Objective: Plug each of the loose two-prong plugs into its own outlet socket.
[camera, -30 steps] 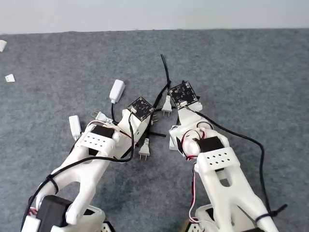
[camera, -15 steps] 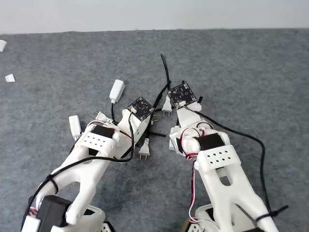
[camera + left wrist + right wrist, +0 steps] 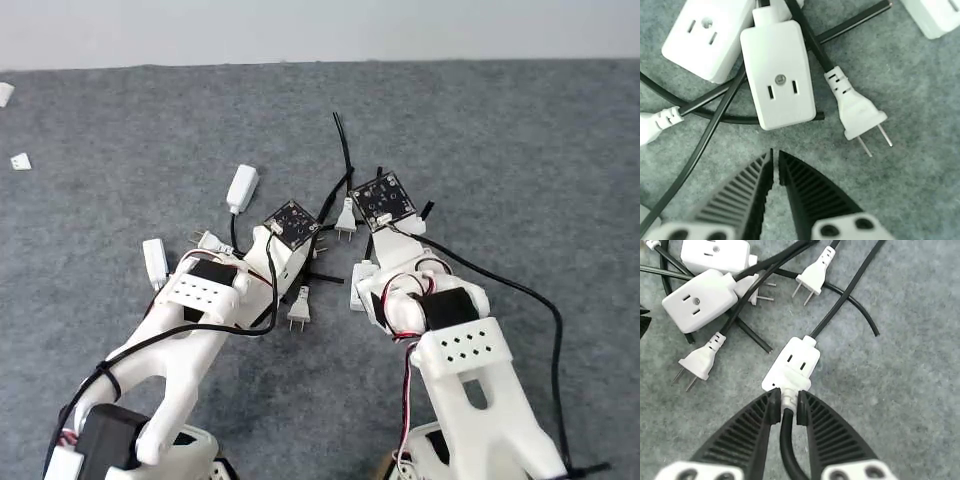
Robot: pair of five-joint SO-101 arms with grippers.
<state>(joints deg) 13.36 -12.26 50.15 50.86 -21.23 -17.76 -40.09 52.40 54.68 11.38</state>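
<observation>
The right gripper (image 3: 787, 396) is clamped on a white plug (image 3: 786, 401) held above the near part of a small outlet socket (image 3: 792, 362), just right of the high view's centre. I'd push down into the slots in the upper face of the socket, which lies loose and may slide. The left gripper (image 3: 775, 165), jaws together on nothing, hangs over tangled cords (image 3: 720, 114); bare carpet (image 3: 520, 150) lies open at upper right.

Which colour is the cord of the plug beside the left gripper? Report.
Black cord; best in left wrist view.
</observation>
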